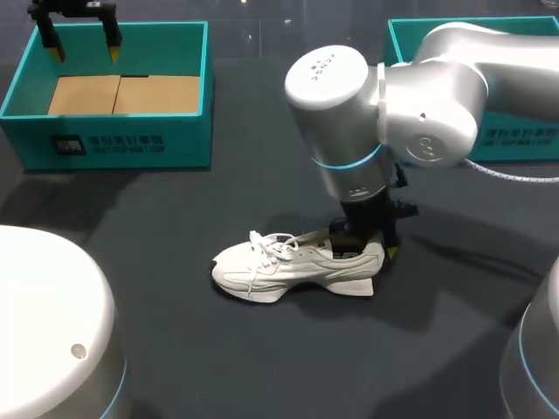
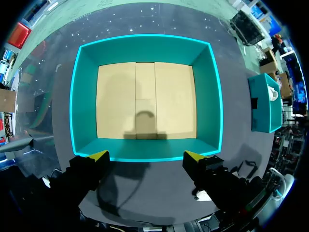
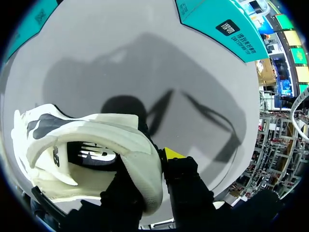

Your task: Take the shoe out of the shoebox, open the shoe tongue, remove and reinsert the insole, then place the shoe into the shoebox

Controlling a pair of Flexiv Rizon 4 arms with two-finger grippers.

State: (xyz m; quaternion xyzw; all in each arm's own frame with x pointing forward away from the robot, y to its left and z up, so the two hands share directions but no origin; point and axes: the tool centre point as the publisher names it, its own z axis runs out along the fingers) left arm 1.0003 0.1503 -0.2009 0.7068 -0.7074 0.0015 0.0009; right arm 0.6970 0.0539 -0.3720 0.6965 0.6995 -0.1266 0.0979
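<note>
- Plainly, the shoe [image 1: 297, 266] stands on its sole on the surface [image 1: 288, 367], out of the shoebox [image 1: 131, 140] and well apart from it.
- Your right end effector [image 1: 371, 251] pinches the heel, one finger inside and one outside; the insole [image 3: 89, 153] looks seated.
- Your left end effector [image 1: 85, 51] hangs wide open above the empty shoebox, touching nothing.
- I judge the unboxing step is closing, with the tongue [image 1: 307, 238] next; it could equally be the return lift, I can't tell.
- If so, let go of the heel; keep the left still above the shoebox.
</note>
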